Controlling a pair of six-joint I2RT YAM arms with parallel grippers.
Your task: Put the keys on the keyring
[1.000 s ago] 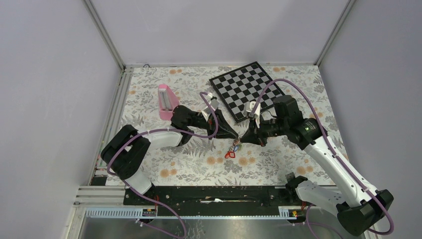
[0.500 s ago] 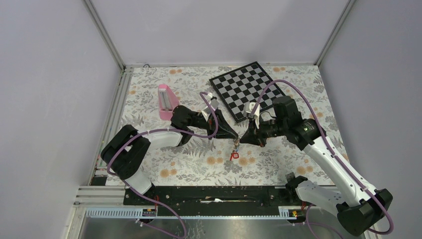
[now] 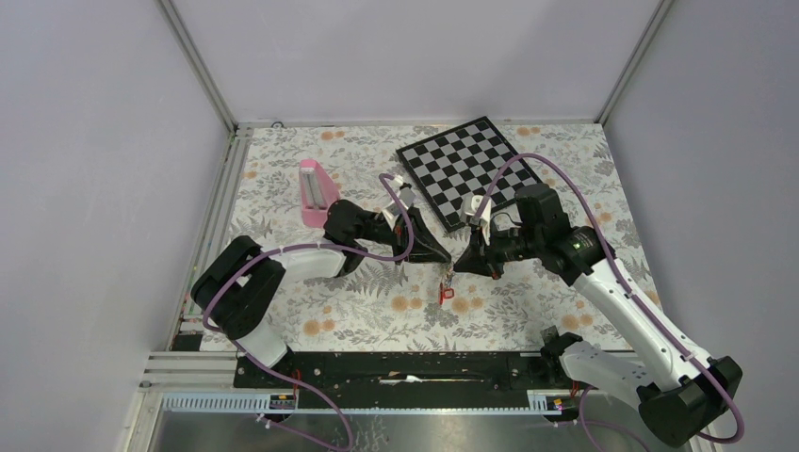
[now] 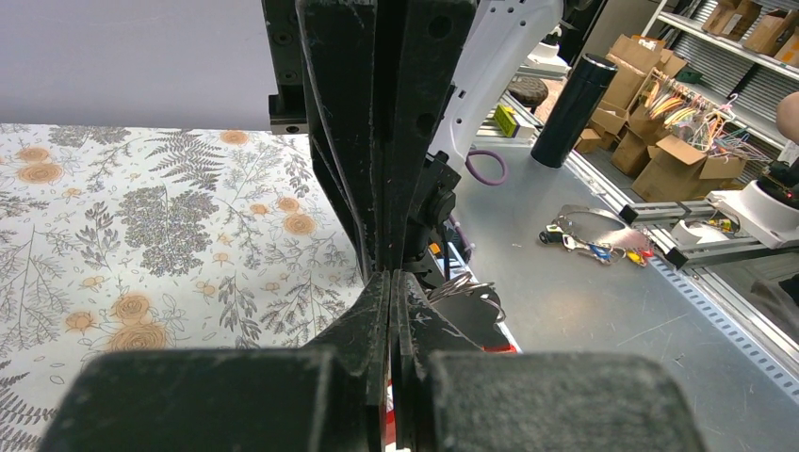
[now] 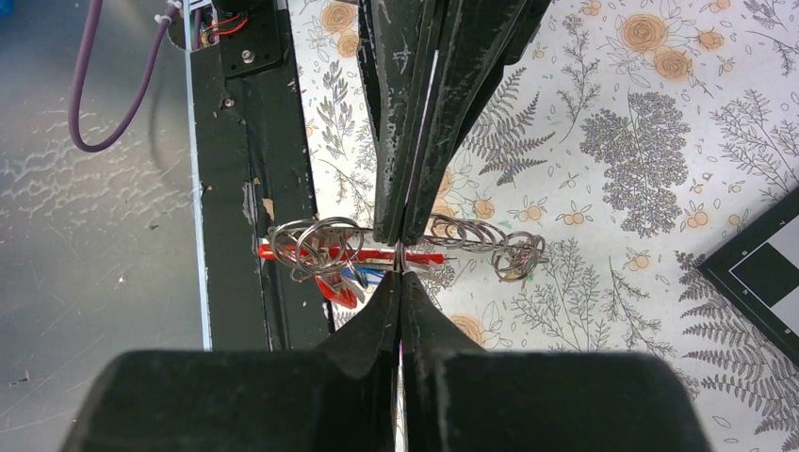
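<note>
While the left gripper [image 3: 441,261] has not moved since a second ago, the right gripper [image 5: 400,275] has stayed almost in place above the floral table [image 3: 358,311]. Both have their fingers pressed fully together. The right one pinches the keyring [image 5: 363,254], but I cannot tell what the left one pinches. The keys [image 5: 341,282], red- and blue-tagged, hang from the keyring between the two grippers, in a narrower bunch than before.
</note>
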